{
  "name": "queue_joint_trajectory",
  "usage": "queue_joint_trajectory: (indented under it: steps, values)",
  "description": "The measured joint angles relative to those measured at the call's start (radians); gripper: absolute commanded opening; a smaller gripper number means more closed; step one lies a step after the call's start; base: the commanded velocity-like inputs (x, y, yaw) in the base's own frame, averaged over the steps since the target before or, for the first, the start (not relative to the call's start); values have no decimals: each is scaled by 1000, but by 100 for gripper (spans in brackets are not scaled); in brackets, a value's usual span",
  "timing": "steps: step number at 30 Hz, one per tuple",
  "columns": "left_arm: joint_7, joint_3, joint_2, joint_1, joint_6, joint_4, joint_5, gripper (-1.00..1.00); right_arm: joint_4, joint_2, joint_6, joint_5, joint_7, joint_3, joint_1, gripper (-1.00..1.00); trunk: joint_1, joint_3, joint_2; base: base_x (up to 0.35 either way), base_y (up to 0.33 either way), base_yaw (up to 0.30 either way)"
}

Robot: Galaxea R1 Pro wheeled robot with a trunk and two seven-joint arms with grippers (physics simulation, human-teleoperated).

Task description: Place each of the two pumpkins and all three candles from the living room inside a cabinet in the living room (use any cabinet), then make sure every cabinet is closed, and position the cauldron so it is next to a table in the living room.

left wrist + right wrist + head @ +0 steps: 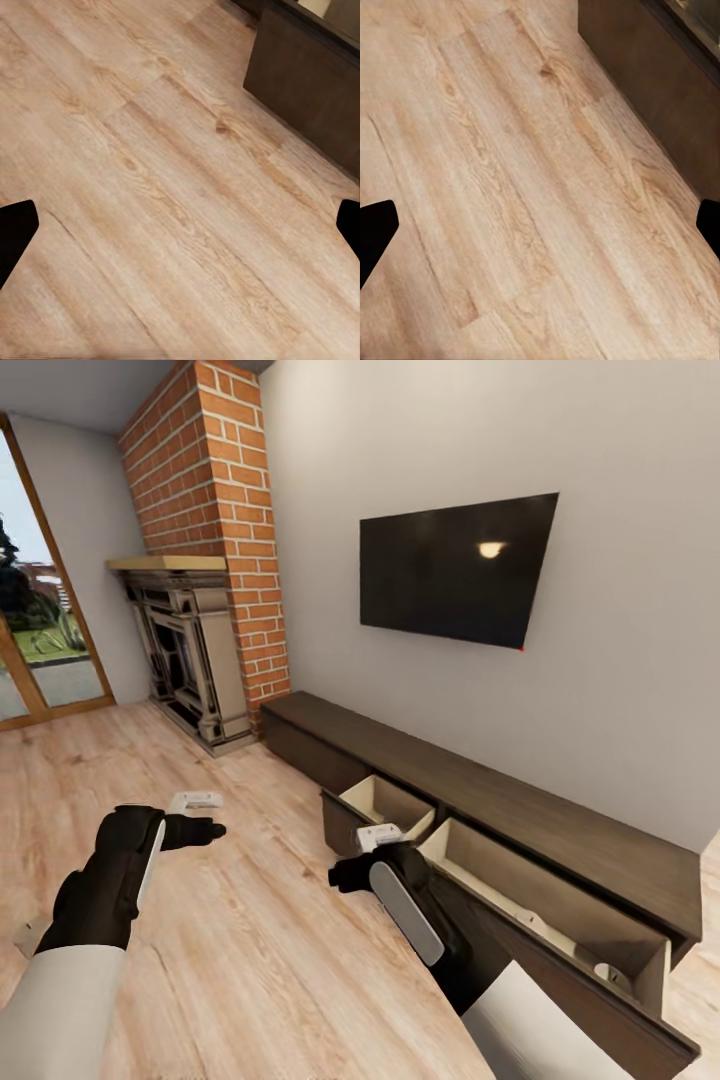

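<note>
Drawers of the cabinet (520,830) at lower right are seen pulled out; both the left claw (196,800) and right claw (378,836), spread and empty, are best squared to a front before pushing.

Head view looks down across the cabinet (480,800); both wrist views face plank floor (165,195) beside it

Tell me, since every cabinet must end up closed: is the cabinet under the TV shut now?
No, open. Two fronts of the cabinet stand pulled out, baring pale beige interiors. Pale candle-like items show inside the right-hand one.
</note>
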Motion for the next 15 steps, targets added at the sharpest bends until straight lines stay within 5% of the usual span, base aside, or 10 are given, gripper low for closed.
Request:
queue_joint_trajectory:
  steps: [6, 15]
  values:
    - [0, 0, 0, 0, 0, 0, 0, 100, 0, 0, -1, 0, 0, 2, 0, 100, 0, -3, 0, 48, 55, 273]
    - [0, 0, 0, 0, 0, 0, 3, 100, 0, 0, -1, 0, 0, 2, 0, 100, 0, -7, 0, 182, 210, 273]
